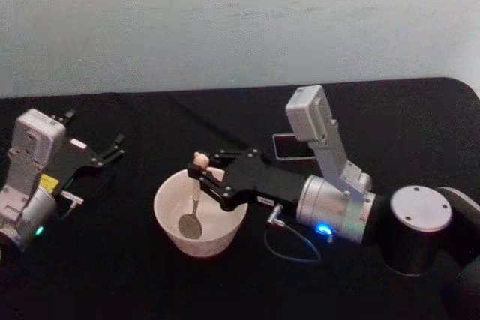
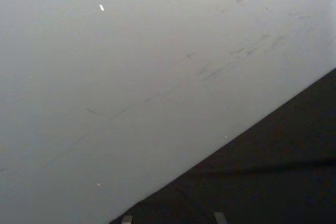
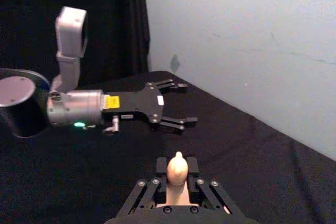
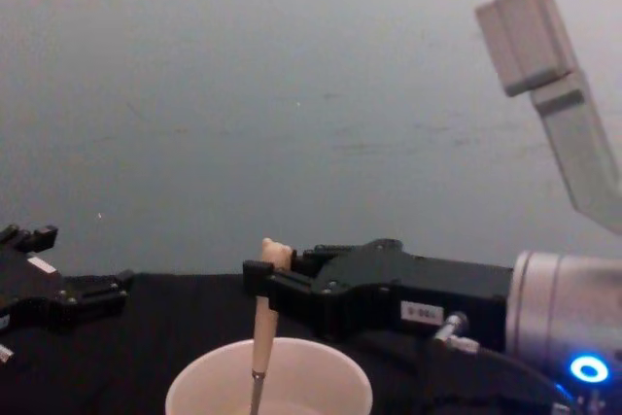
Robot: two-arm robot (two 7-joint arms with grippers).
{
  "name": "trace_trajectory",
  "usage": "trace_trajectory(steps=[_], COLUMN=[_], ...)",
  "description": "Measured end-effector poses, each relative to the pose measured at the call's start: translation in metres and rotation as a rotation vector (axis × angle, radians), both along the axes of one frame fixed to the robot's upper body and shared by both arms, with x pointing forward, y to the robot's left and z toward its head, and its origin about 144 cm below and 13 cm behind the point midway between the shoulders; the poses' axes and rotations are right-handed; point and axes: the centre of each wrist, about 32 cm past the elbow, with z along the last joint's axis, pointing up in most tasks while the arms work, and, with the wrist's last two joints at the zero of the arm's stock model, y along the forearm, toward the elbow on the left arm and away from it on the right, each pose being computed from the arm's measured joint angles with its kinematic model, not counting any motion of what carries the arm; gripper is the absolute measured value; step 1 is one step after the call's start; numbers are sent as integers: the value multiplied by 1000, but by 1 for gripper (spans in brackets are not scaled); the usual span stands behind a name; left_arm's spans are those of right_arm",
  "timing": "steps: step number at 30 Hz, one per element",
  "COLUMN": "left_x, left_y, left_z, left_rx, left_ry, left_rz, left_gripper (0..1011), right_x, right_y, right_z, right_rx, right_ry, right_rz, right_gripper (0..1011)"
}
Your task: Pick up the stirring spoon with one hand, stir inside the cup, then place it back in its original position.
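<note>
The white-cream cup (image 1: 169, 219) stands on the black table, left of centre. My right gripper (image 1: 201, 175) reaches over its rim from the right and is shut on the cream handle of the stirring spoon (image 1: 193, 207). The spoon hangs nearly upright, its round metal bowl low inside the cup. From the chest, the spoon handle (image 4: 263, 323) drops from the right gripper (image 4: 260, 284) into the cup (image 4: 321, 376). The knobby handle top (image 3: 177, 169) sits between the right gripper's fingers (image 3: 161, 164). My left gripper (image 1: 114, 148) rests open at the far left, apart from the cup.
A dark grey square holder (image 1: 292, 146) lies on the table behind the right arm. A thin cable (image 1: 289, 249) loops beside the right wrist. The left arm (image 3: 89, 106) lies along the table near the pale wall.
</note>
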Motion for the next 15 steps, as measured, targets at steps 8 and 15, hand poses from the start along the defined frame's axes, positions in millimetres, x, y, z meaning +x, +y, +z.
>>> trace_trajectory(steps=[8,15], left_x=[0,0], left_y=[0,0], left_z=[0,0], left_rx=[0,0], left_ry=[0,0], left_rz=[0,0], left_gripper=[1001,1001], right_x=[12,21], right_y=[7,4], right_z=[-3,-2], right_rx=[-13,-6], right_ry=[-2,-3], right_rz=[-30,-67], right_gripper=[214,214])
